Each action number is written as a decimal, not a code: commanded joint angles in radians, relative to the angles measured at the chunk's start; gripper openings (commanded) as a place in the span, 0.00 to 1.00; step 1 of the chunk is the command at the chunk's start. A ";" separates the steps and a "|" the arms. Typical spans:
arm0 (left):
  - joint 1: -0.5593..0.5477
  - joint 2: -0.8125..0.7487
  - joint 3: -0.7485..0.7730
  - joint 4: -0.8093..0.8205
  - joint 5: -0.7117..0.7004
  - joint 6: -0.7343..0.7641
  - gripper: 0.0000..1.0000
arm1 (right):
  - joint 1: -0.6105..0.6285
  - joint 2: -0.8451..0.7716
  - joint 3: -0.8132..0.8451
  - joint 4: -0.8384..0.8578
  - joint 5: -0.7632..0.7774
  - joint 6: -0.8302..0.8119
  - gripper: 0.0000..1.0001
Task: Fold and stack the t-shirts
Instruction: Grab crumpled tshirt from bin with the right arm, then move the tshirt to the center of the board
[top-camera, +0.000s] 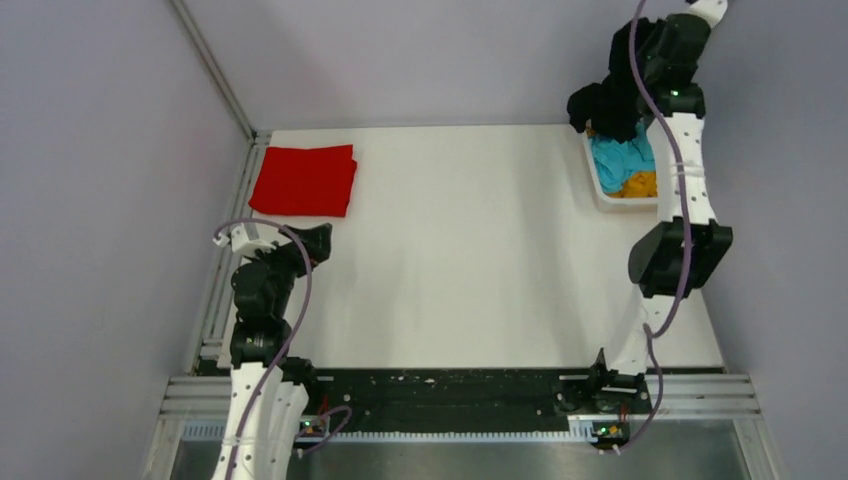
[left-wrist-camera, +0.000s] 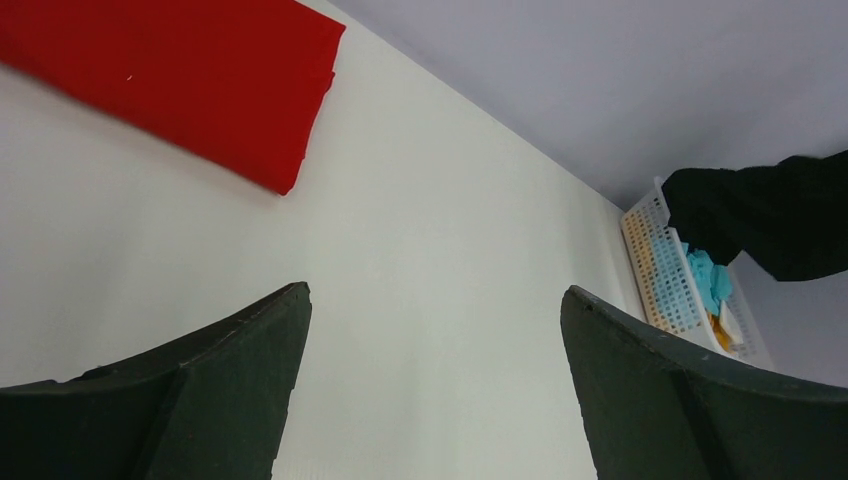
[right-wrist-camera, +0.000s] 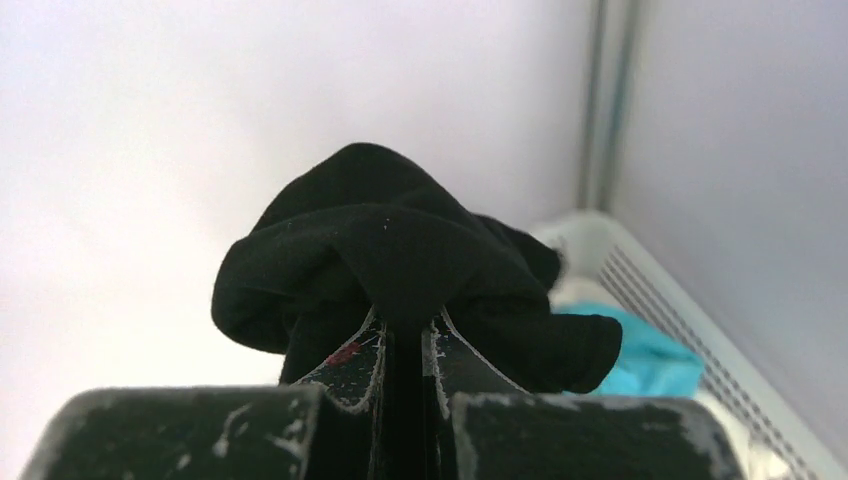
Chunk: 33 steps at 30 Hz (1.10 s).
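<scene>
Above the basket (top-camera: 604, 199), the raised right tool (right-wrist-camera: 405, 326) pinches the black t-shirt (right-wrist-camera: 385, 235)

A red t-shirt (top-camera: 303, 180), black t-shirt (top-camera: 610, 105), blue t-shirt (top-camera: 620, 158), orange t-shirt (top-camera: 641, 185), white basket (left-wrist-camera: 662, 265).

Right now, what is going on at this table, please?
The right gripper is shut on the black t-shirt, bunched up above the white basket at the far right corner of the table. A light blue t-shirt and an orange t-shirt lie in that basket. The red t-shirt lies folded at the far left. The left gripper hangs open, holding nothing.
</scene>
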 joint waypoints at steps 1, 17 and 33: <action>0.001 -0.017 0.001 0.057 0.039 0.003 0.99 | 0.015 -0.246 0.043 0.104 -0.327 0.022 0.00; 0.001 0.061 0.026 0.035 0.239 -0.114 0.99 | 0.543 -0.511 -0.145 0.120 -0.663 0.177 0.00; 0.000 -0.030 0.017 -0.190 0.099 -0.142 0.99 | 0.554 -0.835 -1.288 0.268 -0.272 0.273 0.13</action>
